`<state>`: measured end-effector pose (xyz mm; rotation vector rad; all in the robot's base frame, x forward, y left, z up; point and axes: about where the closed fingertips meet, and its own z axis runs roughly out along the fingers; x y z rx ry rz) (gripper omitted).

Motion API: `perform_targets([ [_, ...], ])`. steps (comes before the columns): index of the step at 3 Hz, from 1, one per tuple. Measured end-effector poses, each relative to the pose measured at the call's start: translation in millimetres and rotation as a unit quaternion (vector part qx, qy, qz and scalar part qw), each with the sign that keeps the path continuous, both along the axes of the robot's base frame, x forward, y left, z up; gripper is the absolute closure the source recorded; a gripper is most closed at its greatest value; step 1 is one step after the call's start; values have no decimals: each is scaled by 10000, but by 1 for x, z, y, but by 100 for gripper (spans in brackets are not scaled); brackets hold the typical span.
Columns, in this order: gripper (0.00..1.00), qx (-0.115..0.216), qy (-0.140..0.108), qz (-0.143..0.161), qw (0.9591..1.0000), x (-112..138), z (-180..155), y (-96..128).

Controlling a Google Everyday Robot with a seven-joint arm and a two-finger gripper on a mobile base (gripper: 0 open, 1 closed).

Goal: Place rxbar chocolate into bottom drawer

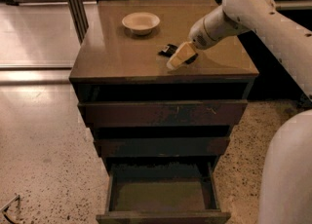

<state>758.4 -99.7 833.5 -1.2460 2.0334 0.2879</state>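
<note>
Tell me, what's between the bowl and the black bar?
Only bare cabinet top, seen in the camera view. The tool is over the black bar.

The cabinet top (122,55) is smooth and glossy, catching the light, while the bottom drawer (161,196) has a dull, matt floor. The rxbar (168,49) wears a shiny black wrapper. The gripper (178,58), right over it, looks like smooth cream plastic.

Brown cabinet top (117,60) with cream bowl (140,22) and rxbar chocolate (169,49), hand (174,62) at the bar
</note>
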Motion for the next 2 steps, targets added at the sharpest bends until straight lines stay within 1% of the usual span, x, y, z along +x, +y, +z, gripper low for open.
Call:
perform_targets([
  [1,0,-54,135,-41,9999,2,-13,0],
  [2,19,-54,273,-83,9996,5,-22,-1],
])
